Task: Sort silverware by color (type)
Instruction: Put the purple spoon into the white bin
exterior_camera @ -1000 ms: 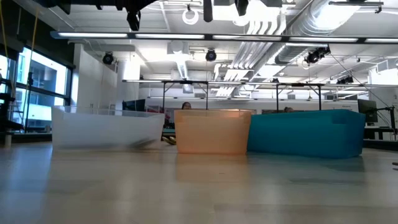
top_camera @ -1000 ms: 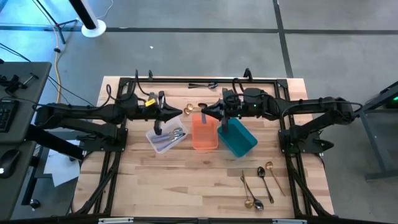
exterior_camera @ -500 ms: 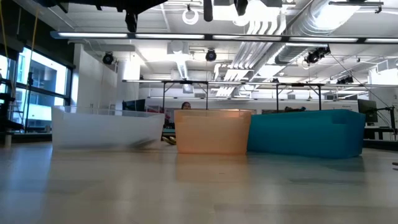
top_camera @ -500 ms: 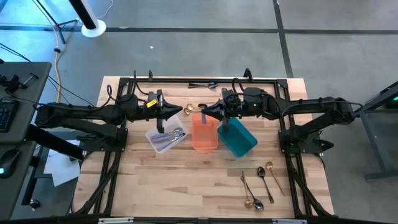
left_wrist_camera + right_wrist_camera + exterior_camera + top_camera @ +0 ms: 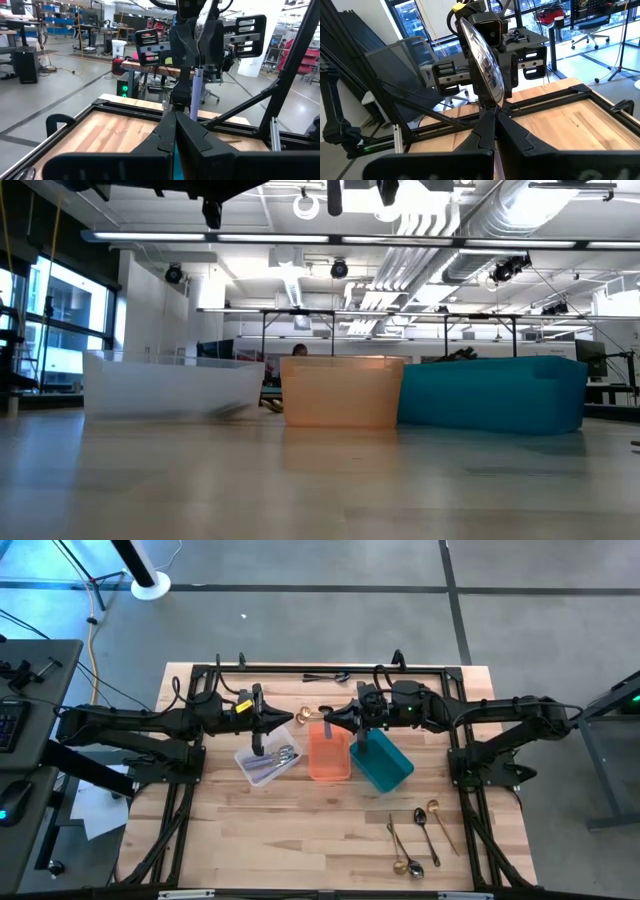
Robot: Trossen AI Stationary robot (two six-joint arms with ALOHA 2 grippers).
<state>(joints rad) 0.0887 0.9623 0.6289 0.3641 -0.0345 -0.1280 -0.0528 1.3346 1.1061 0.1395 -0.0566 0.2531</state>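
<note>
Both grippers, left gripper (image 5: 288, 720) and right gripper (image 5: 327, 718), hung pinched shut above the bins, the left empty, the right holding a purple-handled utensil. Loose silverware (image 5: 418, 838) lay toward five o'clock; reaching there called for opening before descending.

Robotics lab, exposed ducts (image 5: 470, 225), workbenches (image 5: 150, 65)

Three bins (image 5: 325, 758) side by side mid-table (image 5: 300, 830); loose silverware (image 5: 418, 835) on table's front-right, more at back edge.
</note>
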